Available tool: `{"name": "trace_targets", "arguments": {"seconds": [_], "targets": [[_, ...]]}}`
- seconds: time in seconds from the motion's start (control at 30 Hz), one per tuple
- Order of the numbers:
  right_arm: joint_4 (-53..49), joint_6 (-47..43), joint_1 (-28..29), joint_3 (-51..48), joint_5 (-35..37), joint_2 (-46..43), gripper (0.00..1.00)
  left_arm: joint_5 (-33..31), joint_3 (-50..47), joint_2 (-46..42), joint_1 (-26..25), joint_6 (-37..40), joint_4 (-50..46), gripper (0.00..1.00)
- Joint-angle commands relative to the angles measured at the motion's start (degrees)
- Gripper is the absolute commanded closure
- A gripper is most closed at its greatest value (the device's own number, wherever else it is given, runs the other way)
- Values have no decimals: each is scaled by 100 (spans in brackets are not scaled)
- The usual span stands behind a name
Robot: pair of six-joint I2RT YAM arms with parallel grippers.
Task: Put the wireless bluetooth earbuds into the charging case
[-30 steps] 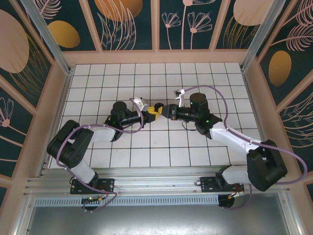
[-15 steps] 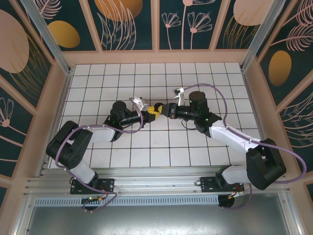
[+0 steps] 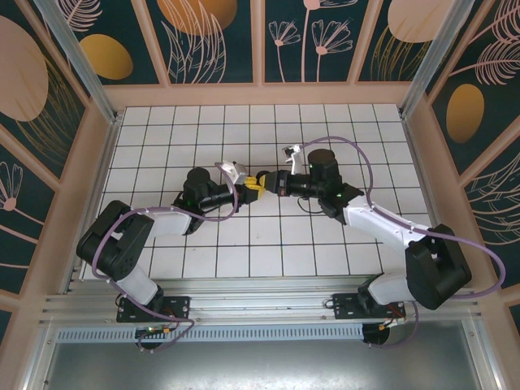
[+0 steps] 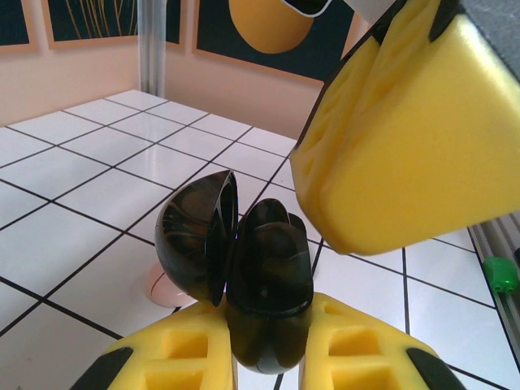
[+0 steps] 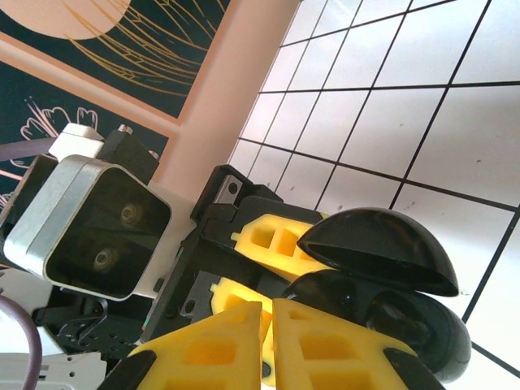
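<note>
— What are you working on down there?

— You have a white tiled table point(image 3: 203, 260), its squares marked off by thin dark lines. A peach-coloured wall point(image 3: 260, 95) borders it on the far side and on both flanks, and an aluminium rail point(image 3: 244, 307) runs along your near edge.

— Anything lying on the tiles themselves?

— In your left wrist view, one small pale-pink rounded thing point(image 4: 166, 291) sits on a tile, just beside a dark line. You cannot tell from here what it is.

— And at the edge?

— A small green part point(image 4: 501, 273) rests on the ribbed metal strip point(image 4: 494, 240) beside the outermost tiles.
</note>
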Motion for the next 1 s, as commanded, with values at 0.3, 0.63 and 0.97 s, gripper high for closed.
{"name": "trace_targets", "arguments": {"seconds": [0.3,0.63,0.97], "targets": [[-651,-497,138,481,599,-205,78,134,175,-232,7,264,-211,93],[-644,-1905,-265,68,417,-1347,56,664,143,-502,1,911,-669,93],[-2017,-6108,-537,270,-691,-1592,42,1022,224,-706,-8,1588,-1204,93]]}}
